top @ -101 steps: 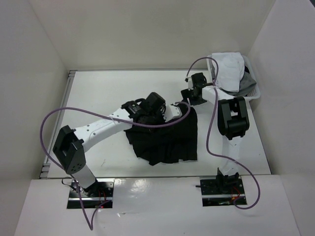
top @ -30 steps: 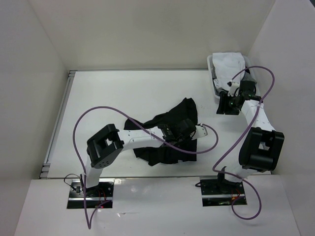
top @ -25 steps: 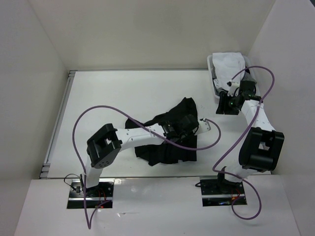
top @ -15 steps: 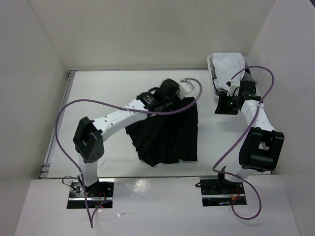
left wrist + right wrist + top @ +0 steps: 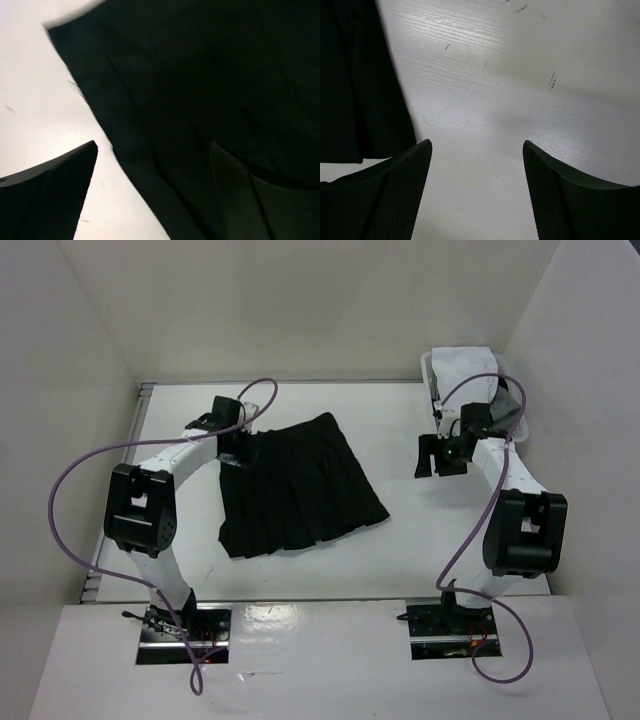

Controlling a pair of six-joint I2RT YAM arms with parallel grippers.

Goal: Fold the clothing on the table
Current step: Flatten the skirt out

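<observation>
i see the white plastic basket (image 5: pixel 521 432) at the far right corner of the table (image 5: pixel 430 540). a white garment (image 5: pixel 465 368) is heaped in it, and a grey garment (image 5: pixel 508 400) sits beside that, toward the right rim.

the clothing (image 5: pixel 300 490), a black skirt, is not in the basket. it lies spread flat on the table, left of centre. its outline is a trapezoid, with the narrow waistband on the far side and the wider hem nearer the arm bases. the fabric looks thin and matte, with straight pleats running from waist to hem. the tabletop is smooth and white, and the right wrist view shows fine scratches in it.

the left gripper (image 5: pixel 240 450) hangs over the skirt's far left corner with its fingers (image 5: pixel 55 195) spread wide. one is above bare table and the other above black cloth, with the skirt's edge between them and nothing pinched. the right gripper (image 5: pixel 430 455) is near the basket and apart from the skirt. its finely textured pads (image 5: pixel 395 195) are spread over bare table.
</observation>
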